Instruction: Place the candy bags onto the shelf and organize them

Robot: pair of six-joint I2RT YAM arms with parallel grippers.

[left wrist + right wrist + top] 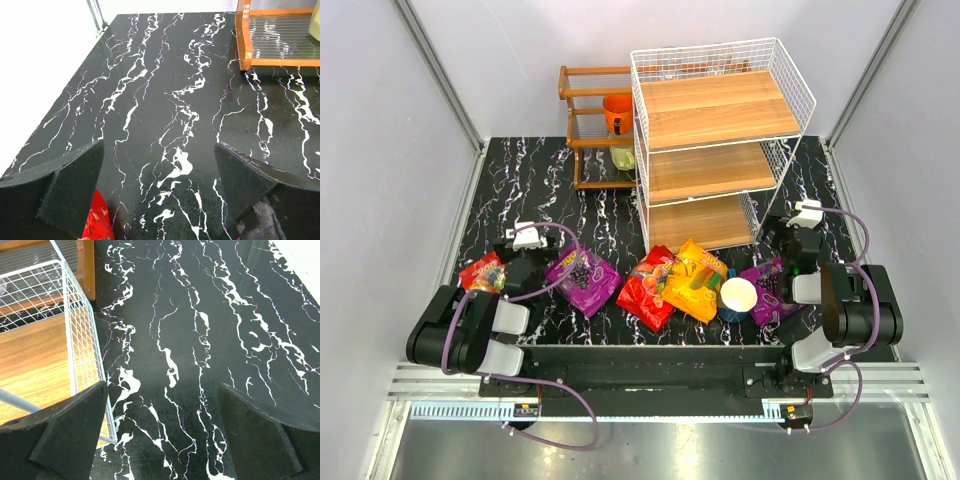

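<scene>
Left gripper [160,150], fingers spread, hangs over open marble table [150,100] beside a red candy bag [97,222]; right gripper [162,390], also spread, sits by the shelf [80,335]'s wire edge.

The table [520,190] is a black stone-look slab with white veins, smooth and faintly shiny (the wrist views catch a soft sheen off it). The shelf [705,47] is thin white-coated wire around light wooden boards, smooth, grain showing, satin rather than glossy. The smaller rack [582,120] is orange-brown wood under bright varnish.

The pouches are slick, glossy plastic film, crinkled and catching the light: the orange-yellow bag [695,278], the middle red bag [650,290], the left red bag [482,272], the left purple bag [584,278] and the right purple bag [767,283]. The cup [738,295] looks like matt white paper inside.

The left gripper [159,145] and the right gripper [162,386] have matt black, slightly grainy fingers [65,190].
</scene>
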